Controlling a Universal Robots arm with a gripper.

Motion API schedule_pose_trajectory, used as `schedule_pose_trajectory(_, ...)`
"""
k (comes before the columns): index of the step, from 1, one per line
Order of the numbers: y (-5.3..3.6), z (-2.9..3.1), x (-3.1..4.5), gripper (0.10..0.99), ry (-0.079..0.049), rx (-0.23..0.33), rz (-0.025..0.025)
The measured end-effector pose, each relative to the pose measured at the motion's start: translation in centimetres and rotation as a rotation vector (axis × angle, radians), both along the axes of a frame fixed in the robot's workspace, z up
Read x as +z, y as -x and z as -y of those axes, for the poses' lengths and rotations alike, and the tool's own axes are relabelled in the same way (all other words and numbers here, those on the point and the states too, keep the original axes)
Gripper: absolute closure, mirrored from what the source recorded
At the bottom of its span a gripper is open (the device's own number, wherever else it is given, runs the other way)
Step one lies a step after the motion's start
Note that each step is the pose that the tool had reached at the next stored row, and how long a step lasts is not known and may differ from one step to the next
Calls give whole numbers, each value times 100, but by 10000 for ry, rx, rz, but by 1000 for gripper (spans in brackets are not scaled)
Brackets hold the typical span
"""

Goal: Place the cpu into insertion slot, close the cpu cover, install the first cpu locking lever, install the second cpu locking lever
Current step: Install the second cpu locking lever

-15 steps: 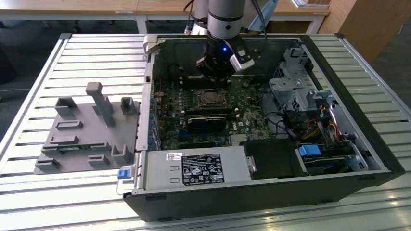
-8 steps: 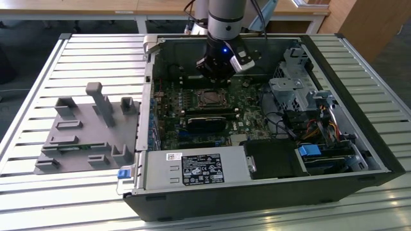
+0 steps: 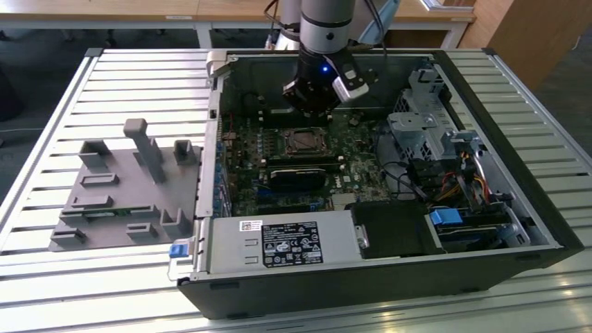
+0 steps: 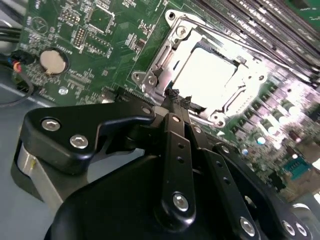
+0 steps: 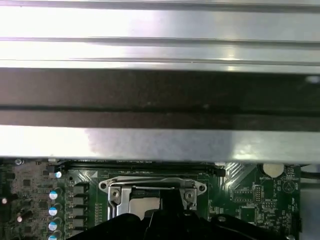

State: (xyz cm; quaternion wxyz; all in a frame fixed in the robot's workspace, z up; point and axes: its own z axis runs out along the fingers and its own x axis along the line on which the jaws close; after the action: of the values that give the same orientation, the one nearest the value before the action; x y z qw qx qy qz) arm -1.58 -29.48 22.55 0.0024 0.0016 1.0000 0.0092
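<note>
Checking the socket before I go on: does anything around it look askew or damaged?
Nothing stands out. In the second wrist view the cpu lies flat and square under the cpu cover, with the tool at the socket's edge.

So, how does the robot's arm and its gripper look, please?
The arm is a grey and silver cylinder with a black band and dark cables beside it. A small blue light glows on the wrist. The gripper is matte black, with jointed links, silver screws and narrow fingertips.

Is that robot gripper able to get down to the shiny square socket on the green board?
Probably yes. The gripper hangs just above the insertion slot, at its edge, and nothing lies between them; the open computer case leaves the way free.
</note>
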Motion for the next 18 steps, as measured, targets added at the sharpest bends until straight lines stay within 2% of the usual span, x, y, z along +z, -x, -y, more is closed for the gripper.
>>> schedule_pose_trajectory(3, 0, 0, 93, 980, -1, 0, 0)
schedule_pose_trajectory(6, 0, 23, 99, 980, -2, 1, 0)
schedule_pose_trajectory(8, 0, 65, 100, 980, 2, 0, -1)
schedule_pose_trajectory(13, 0, 220, 100, 980, 0, 1, -10)
schedule_pose_trajectory(14, 0, 248, 100, 980, 1, 0, -30)
schedule_pose_trajectory(15, -1, 270, 99, 980, -1, 0, -71)
schedule_pose_trajectory(17, -8, 300, 99, 980, 0, 0, -192)
schedule_pose_trajectory(18, -9, 319, 99, 980, -1, 1, -219)
